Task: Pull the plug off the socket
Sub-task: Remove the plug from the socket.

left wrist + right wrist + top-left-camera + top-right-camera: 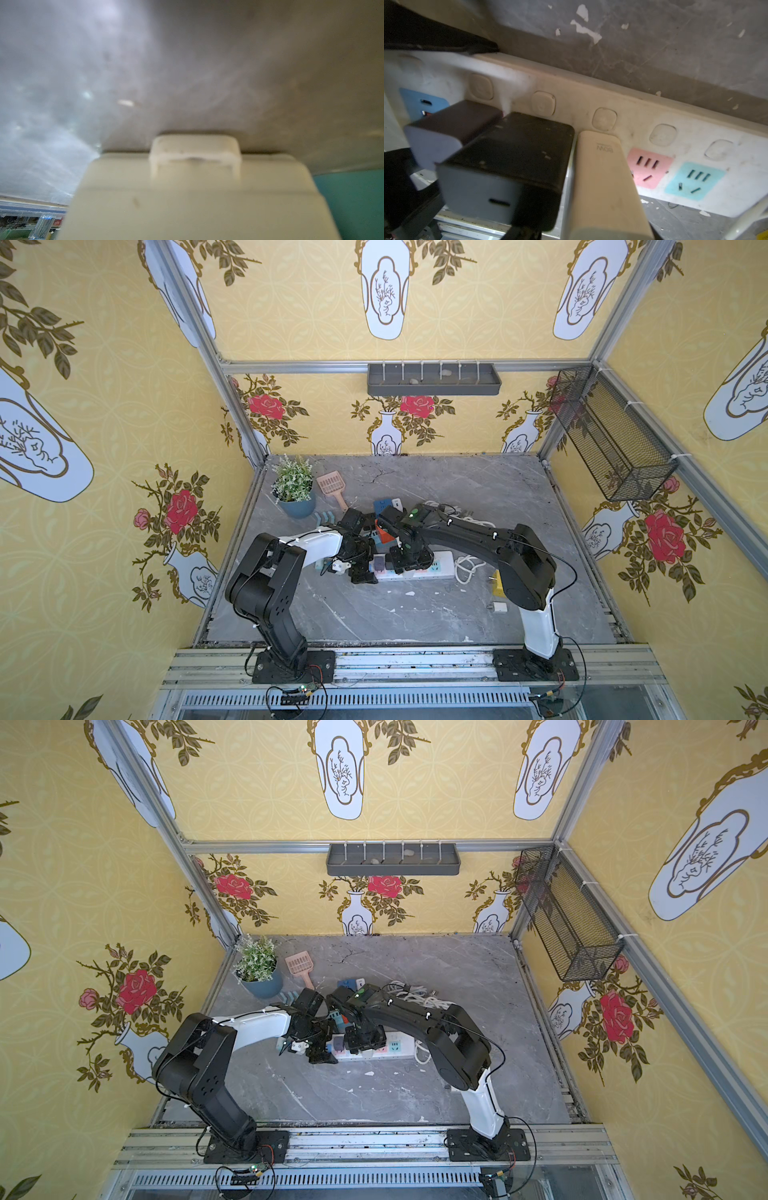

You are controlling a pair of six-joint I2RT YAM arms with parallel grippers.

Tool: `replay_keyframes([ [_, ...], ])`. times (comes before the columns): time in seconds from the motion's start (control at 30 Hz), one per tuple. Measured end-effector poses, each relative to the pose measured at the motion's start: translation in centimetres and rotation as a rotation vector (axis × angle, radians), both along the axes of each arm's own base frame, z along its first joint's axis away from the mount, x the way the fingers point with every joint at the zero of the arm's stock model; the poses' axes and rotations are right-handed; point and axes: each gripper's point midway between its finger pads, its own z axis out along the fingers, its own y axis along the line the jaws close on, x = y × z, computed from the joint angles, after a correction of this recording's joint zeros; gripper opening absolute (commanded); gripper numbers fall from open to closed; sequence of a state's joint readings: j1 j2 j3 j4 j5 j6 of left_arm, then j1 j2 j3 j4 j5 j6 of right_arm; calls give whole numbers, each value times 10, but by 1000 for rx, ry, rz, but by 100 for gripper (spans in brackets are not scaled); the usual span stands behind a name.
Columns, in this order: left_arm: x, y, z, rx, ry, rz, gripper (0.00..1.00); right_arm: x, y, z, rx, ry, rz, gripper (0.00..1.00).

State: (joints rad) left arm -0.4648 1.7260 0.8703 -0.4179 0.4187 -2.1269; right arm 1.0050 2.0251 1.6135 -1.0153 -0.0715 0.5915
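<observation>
A white power strip, the socket (436,568) (397,1048) (591,91), lies mid-table. Three plugs stand in it side by side: a purple-grey one (452,124), a black one (512,155) and a cream one (602,187). My right gripper (405,564) (363,1042) hangs right over the black and cream plugs. Its fingers are hidden, so which plug sits between them is unclear. My left gripper (361,574) (322,1054) sits on the strip's left end. The cream strip end (187,207) fills the left wrist view and hides the fingers.
A potted plant (293,489) and a pink scoop (332,487) stand at the back left. Loose adapters (384,506) and white cables (449,510) lie behind the arms. A cable coil (467,568), a yellow item (497,585) and a small white piece (500,607) lie right of the strip.
</observation>
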Motion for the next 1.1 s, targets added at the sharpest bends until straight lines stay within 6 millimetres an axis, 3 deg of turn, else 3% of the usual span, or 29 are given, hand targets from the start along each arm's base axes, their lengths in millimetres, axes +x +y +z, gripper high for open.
replay_keyframes([
  [0.43, 0, 0, 0, 0, 4, 7, 17, 2, -5, -4, -31, -12, -46, 28],
  [0.7, 0, 0, -1, 0, 4, 8, 16, 2, -4, 2, -30, -21, -58, 23],
  [1.1, 0, 0, 0, -1, 2, 8, 16, 10, -11, 48, 53, -88, -91, 21],
])
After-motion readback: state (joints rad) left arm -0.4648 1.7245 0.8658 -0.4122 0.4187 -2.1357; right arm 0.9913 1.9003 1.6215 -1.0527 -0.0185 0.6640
